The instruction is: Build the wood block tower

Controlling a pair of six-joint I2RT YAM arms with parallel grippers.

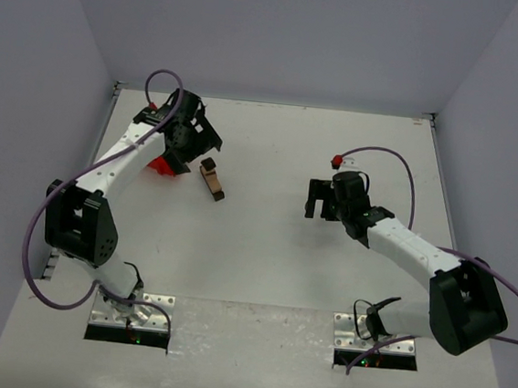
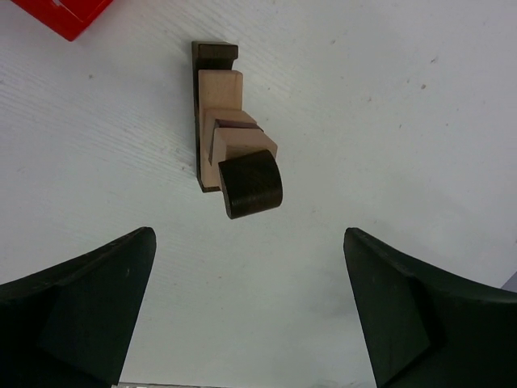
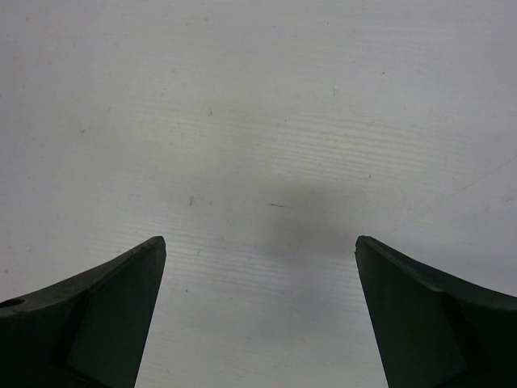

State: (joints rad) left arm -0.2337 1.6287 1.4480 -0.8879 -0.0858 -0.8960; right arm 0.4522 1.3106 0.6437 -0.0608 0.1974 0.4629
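The wood block tower [image 1: 212, 178] stands on the table as a slim column of light tan and dark brown blocks, just right of my left gripper [image 1: 194, 135]. In the left wrist view the tower [image 2: 234, 137] shows from above, with a dark rounded block [image 2: 252, 187] on top. My left gripper [image 2: 250, 307] is open and empty, with the tower beyond its fingertips. My right gripper [image 1: 318, 200] is open and empty over bare table at the right, and it also shows in the right wrist view [image 3: 260, 311].
A red bin [image 1: 162, 166] sits partly under my left arm, left of the tower; its corner shows in the left wrist view [image 2: 65, 14]. Grey walls enclose the table [image 1: 260, 277].
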